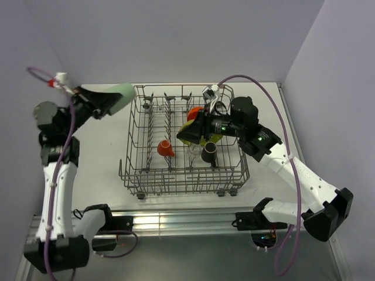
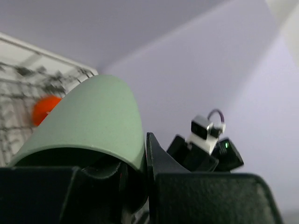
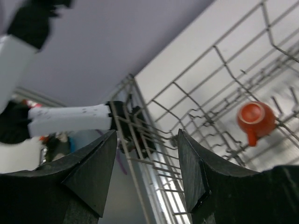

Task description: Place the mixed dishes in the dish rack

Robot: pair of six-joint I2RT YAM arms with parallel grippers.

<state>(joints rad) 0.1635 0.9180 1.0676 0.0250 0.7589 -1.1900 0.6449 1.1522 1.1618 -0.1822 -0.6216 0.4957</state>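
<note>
The grey wire dish rack (image 1: 138,153) stands mid-table. Inside it are a small orange handled cup (image 1: 165,148) (image 3: 254,119), a clear glass (image 1: 193,151), a dark brown mug (image 1: 209,153) and an orange bowl (image 1: 194,112). A yellow-green plate (image 1: 215,138) shows partly under my right gripper (image 1: 186,133) (image 3: 147,135), which hovers open and empty over the rack's middle. My left gripper (image 1: 108,104) (image 2: 138,158) is raised left of the rack's far corner. It is shut on the wall of the pale green cup (image 1: 121,93) (image 2: 88,126), one finger inside the rim.
White table (image 1: 99,158) surrounds the rack, with lilac walls behind and at both sides. The rack's upright tines (image 3: 187,93) lie below my right fingers. A metal rail (image 1: 176,219) runs along the near edge by the arm bases.
</note>
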